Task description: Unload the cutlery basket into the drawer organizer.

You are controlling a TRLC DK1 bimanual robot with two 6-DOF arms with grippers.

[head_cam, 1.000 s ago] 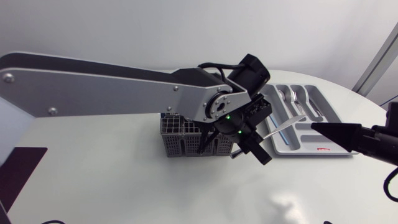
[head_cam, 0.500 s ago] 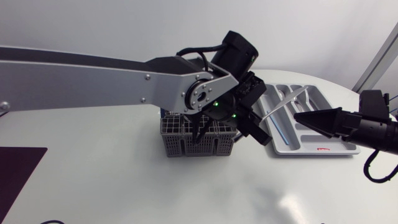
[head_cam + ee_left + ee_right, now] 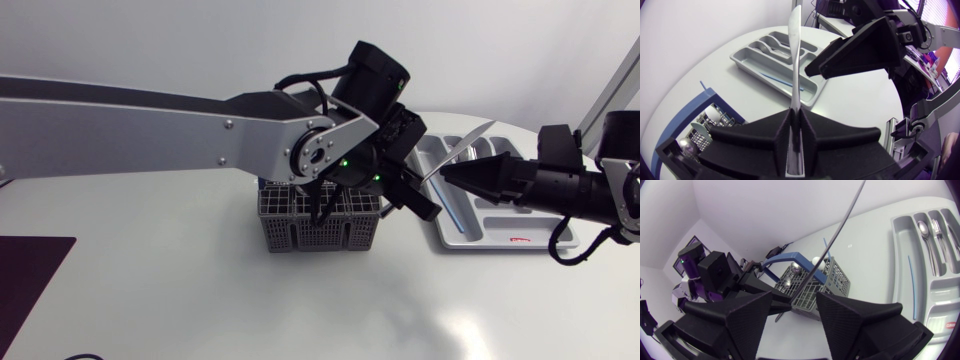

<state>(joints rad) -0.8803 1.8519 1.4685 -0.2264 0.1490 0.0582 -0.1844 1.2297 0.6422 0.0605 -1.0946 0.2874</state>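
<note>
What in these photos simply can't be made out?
Cutlery basket contents: head view, the left arm covers the top; left wrist view, the left tool blocks most.
Silver cutlery piece: its gripped end is buried in that tool, though its blade shows it is a knife.
Drawer organizer: head view, the right arm covers part.

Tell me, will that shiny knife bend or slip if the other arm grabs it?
Probably stiff: the knife stands out straight from the left fingers, no droop. Its polished metal looks smooth, so it may slip in a loose pinch. It is thin and long, so likely light but easy to twist.
</note>
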